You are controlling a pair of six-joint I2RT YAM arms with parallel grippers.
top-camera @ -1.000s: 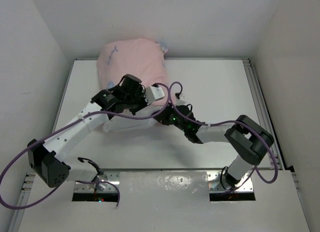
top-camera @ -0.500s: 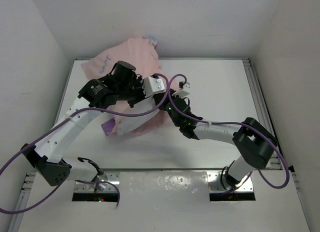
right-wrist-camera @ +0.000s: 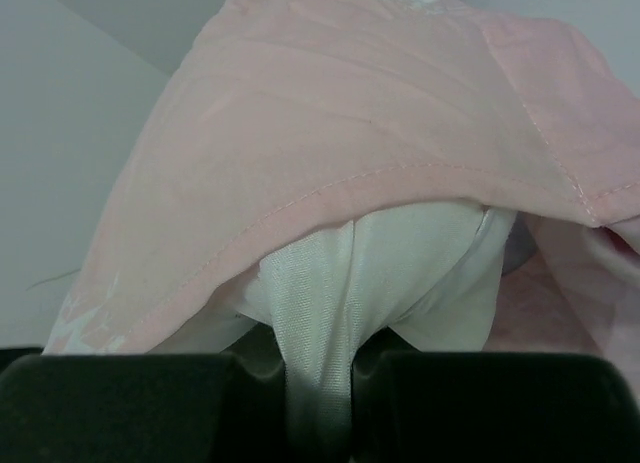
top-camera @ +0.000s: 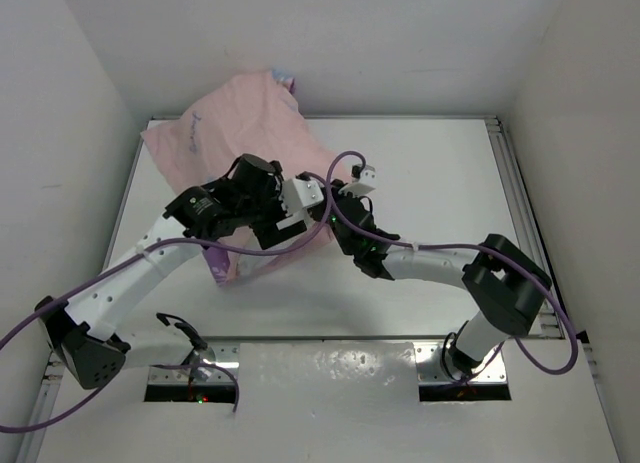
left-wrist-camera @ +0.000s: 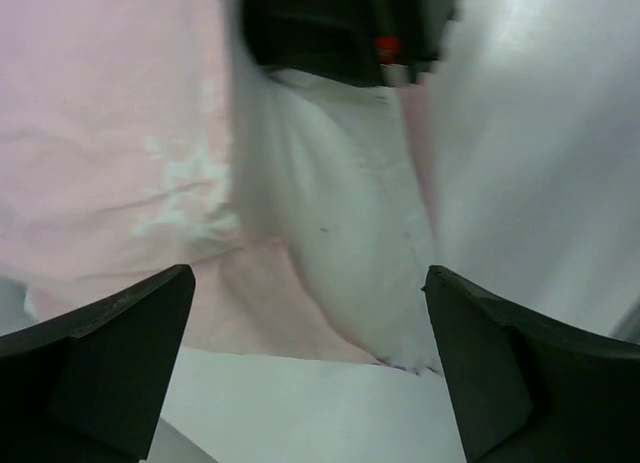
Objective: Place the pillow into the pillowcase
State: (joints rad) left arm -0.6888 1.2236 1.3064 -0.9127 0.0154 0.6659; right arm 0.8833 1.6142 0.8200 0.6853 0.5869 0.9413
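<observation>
The thin fabric pillowcase (top-camera: 232, 123), with its pale pink inside showing, is lying bunched at the far left of the white table (top-camera: 430, 173). Its far end is reaching up in front of the back wall (top-camera: 400, 43). The large plain white puffy pillow (right-wrist-camera: 420, 253) is sitting partly inside this case. In the right wrist view the stitched pink hem is draping across the top of the white fabric, and a bulge of pillow is poking out beneath it. How much of the pillow is already covered cannot be told, since the pink cloth is hiding the rest.

A faint purple squiggle (top-camera: 195, 123) is showing on the case near its far left edge, too small to read. Pale snowflake shapes (left-wrist-camera: 185, 178) are showing through the pink in the left wrist view. No other lettering is legible.

The right gripper (right-wrist-camera: 318, 361) is pinching a narrow fold of the white pillow fabric. Its two fingers are nearly closed on that fold just below the pink hem. The left gripper (left-wrist-camera: 308, 283) is hovering over the bundle with its fingers spread wide and gripping nothing. Seen from its wrist camera, a white corner of the pillow and the pink cloth beside it are lying beyond the gap between the fingers, touching neither. The black body of the right gripper is showing at the top of that same view, at the pillow's far edge. Bare table is lying to the right of the pillow.
</observation>
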